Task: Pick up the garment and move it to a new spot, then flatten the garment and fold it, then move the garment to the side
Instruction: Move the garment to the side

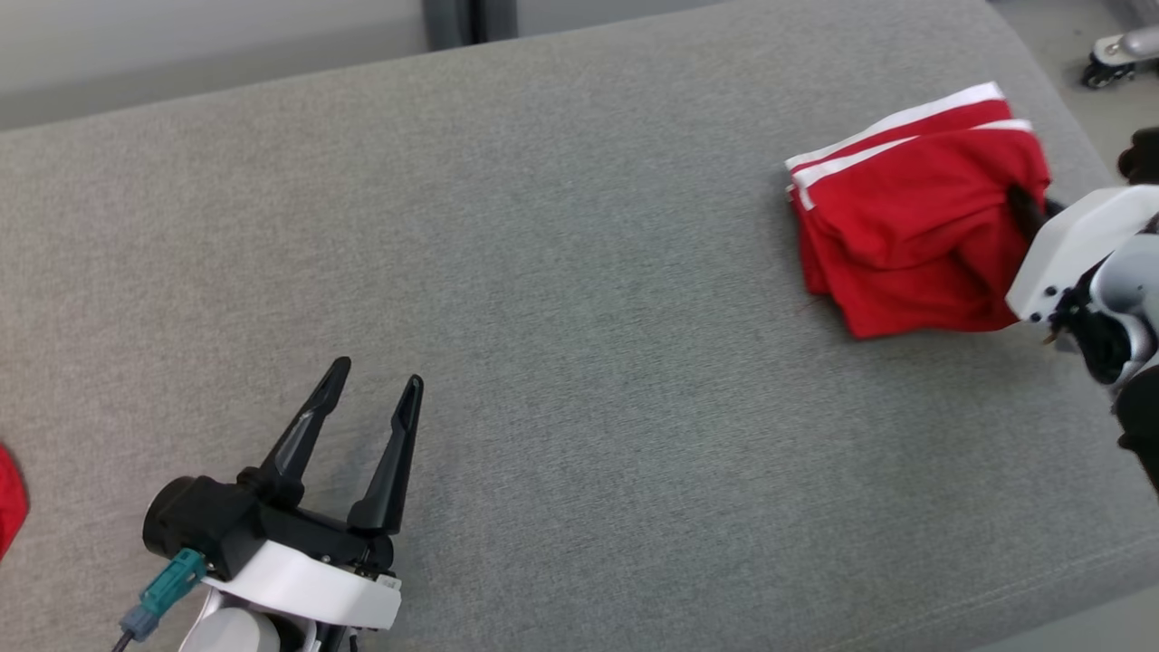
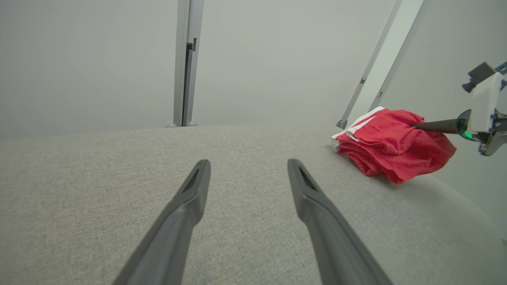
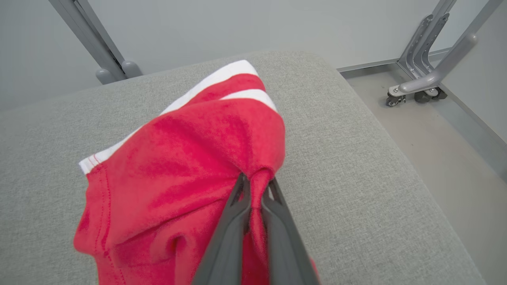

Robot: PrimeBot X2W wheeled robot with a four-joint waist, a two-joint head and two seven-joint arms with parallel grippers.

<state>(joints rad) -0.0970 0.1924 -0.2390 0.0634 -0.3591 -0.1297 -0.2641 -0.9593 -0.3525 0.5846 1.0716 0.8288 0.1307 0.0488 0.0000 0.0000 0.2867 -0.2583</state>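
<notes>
Right gripper (image 3: 256, 184) pinches the garment (image 3: 178, 158), clearest in its wrist view; left gripper (image 1: 377, 371) gapes.

A scrap of red cloth (image 1: 7, 496) is cut off by the head view's left edge; what it belongs to I can't tell. The right pincer (image 1: 1026, 206) has its fingertips buried in the folds of the garment (image 1: 905, 235), and its arm runs off the right edge.
</notes>
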